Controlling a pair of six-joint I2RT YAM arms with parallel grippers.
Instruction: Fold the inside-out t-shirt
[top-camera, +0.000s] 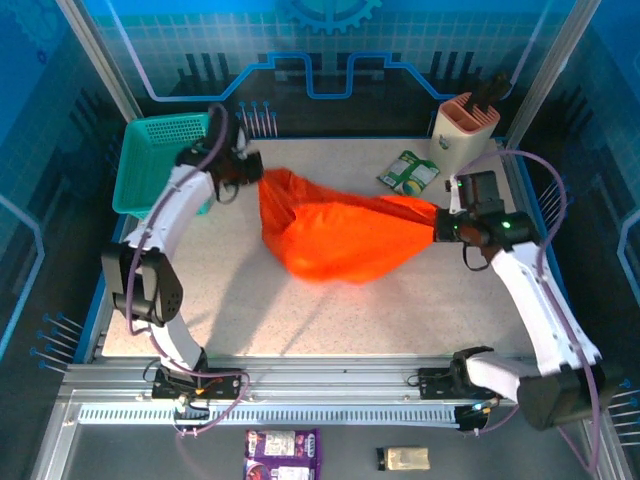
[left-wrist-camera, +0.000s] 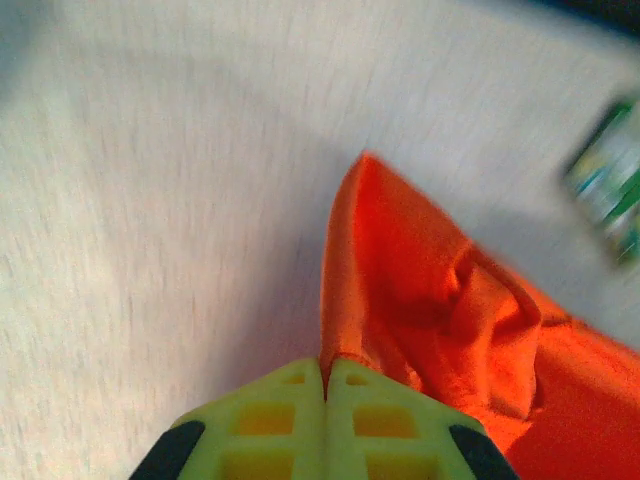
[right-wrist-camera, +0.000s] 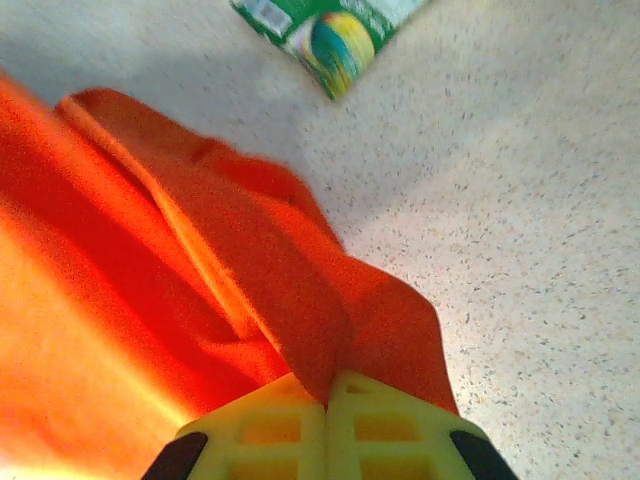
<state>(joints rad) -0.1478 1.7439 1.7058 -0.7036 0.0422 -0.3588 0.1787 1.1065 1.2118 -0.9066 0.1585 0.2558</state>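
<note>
Closest to the left wrist lens, left gripper (left-wrist-camera: 325, 385): yellow-green jaws pressed flat together, clenched on a thin edge of the inside-out t-shirt (left-wrist-camera: 440, 300). Orange cloth rising from the pinch as a narrow ridge, then spreading into rumpled folds toward the right, over the pale speckled table (left-wrist-camera: 150, 200). Blurred green packet (left-wrist-camera: 608, 175) at the right edge of that view, apart from the cloth.

Much the same at the right wrist: right gripper (right-wrist-camera: 327, 395) clamped tight on a bunched fold of the orange cloth, with no gap between the jaws. Layered pleats running up and to the left from the grip, the bulk of the shirt glowing bright at lower left. Green packet lying on bare table beyond the cloth, not touching it.

From above, shirt strung between the two grippers across the middle of the table, drawn to a point at each end and sagging in a wide crumpled belly between them. Cannot tell how much of that belly rests on the surface. Left end held toward the back left, just beside the teal basket (top-camera: 140, 180). Right end held at the right side, near the green packet and a beige holder (top-camera: 463, 125) standing at the back right corner. Purple packets (top-camera: 283, 455) down in front of the arm bases, off the table.
</note>
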